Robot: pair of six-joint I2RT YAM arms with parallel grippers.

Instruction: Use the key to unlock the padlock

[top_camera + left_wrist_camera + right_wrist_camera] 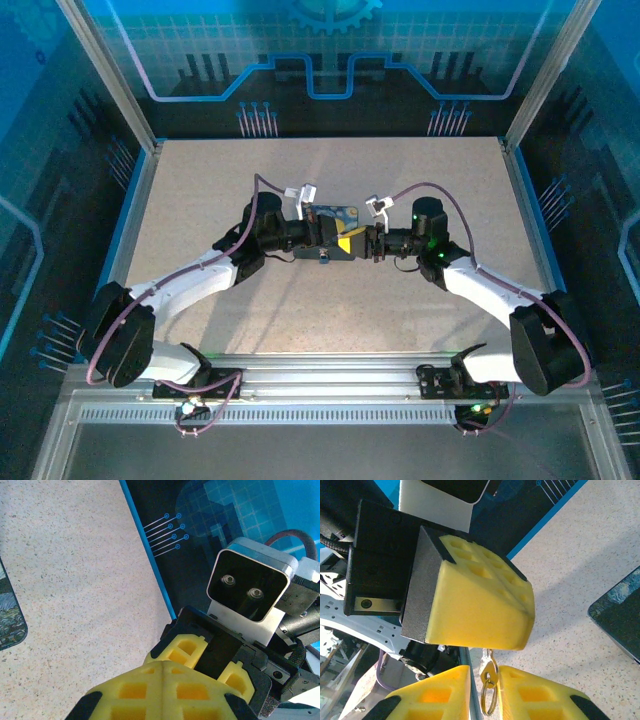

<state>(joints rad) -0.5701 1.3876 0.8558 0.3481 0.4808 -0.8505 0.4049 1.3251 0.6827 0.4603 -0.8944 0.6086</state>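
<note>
Bench: pale speckled surface, framed by blue printed walls; both arms reach in from the near edge and meet at its middle
Box: dark blue rectangular box with a swirly painted print, lying flat on the bench just behind the meeting fingertips; one rounded corner shows at the edge of each wrist view
Left fingers: yellow foam-like pads on black mounts, pressed together with no gap between them; closed on the key at their tip
Key: small brass-coloured metal key on a thin silver ring; it projects from the tip of the left fingers into the space between the right fingers
Right fingers: yellow pads set slightly apart, one on each side of the key and ring; a sliver of gap shows on one side, so no grip is evident
Padlock: tiny bluish-grey metal padlock, seen from above just on the near side of the left fingers and beside the box's near edge; whether it rests on the bench cannot be told
Opposing wrist: white-cased camera with a dark face, above the right fingers in the left wrist view
</note>
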